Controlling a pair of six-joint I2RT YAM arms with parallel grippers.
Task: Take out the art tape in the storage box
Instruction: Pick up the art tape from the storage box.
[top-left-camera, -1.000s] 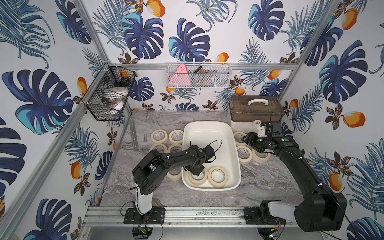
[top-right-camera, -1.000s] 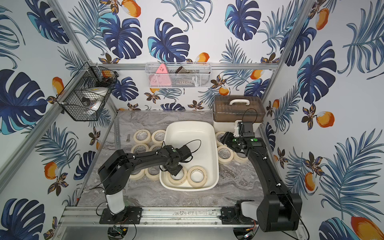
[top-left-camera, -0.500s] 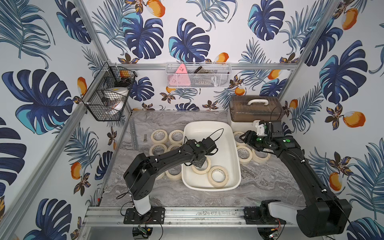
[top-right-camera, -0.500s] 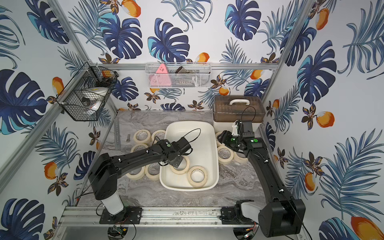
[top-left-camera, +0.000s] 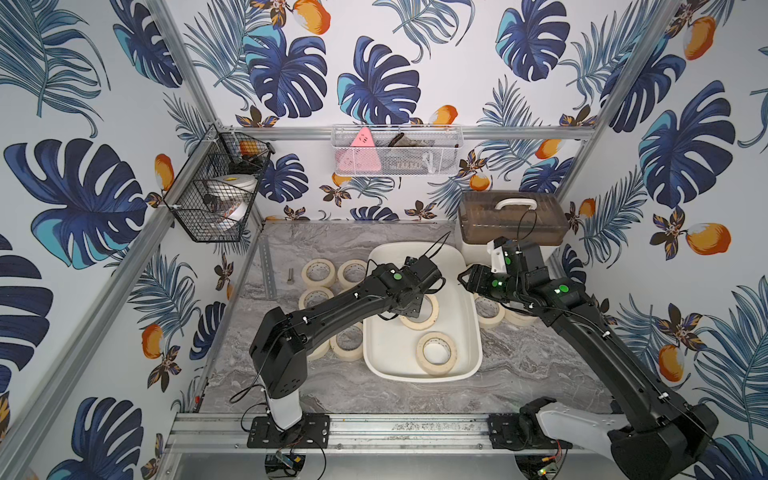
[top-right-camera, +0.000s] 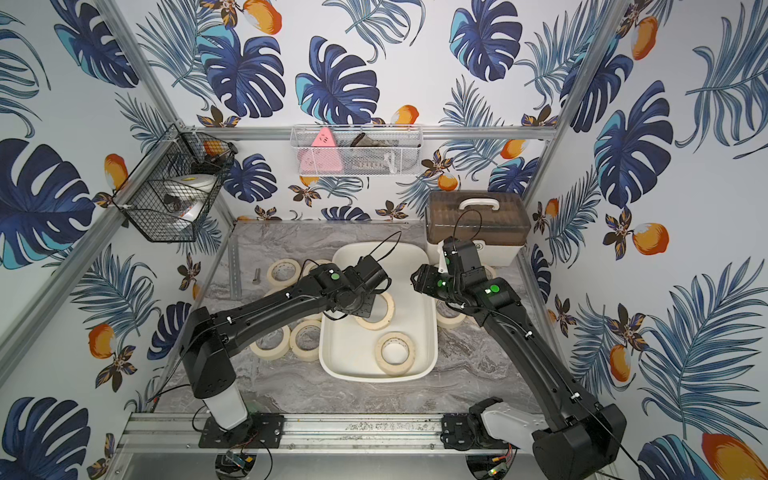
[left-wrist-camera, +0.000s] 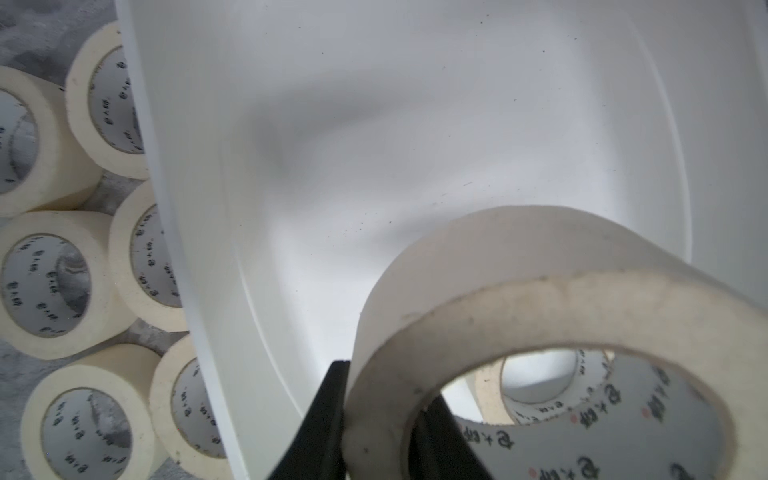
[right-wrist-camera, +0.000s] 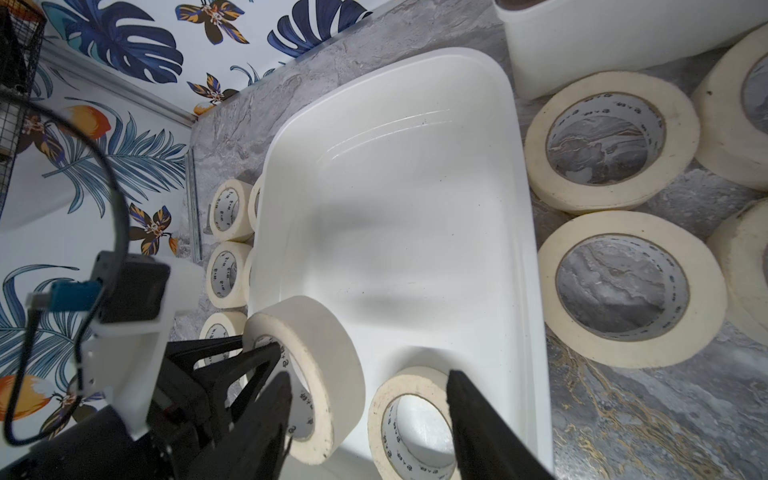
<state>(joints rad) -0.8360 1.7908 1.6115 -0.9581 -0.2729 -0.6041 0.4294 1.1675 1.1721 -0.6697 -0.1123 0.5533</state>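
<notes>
Left gripper (left-wrist-camera: 380, 415) jaws pinching wall of cream masking-tape roll (left-wrist-camera: 540, 299), tilted above glossy white plastic tub (right-wrist-camera: 415, 187), right gripper (right-wrist-camera: 368, 378) jaws spread, empty.

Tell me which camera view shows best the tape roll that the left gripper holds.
The right wrist view: the held roll shows nearly whole, tilted over the storage box, the left gripper pinching its wall. The left wrist view crops it; in both top views the gripper covers part of it.
</notes>
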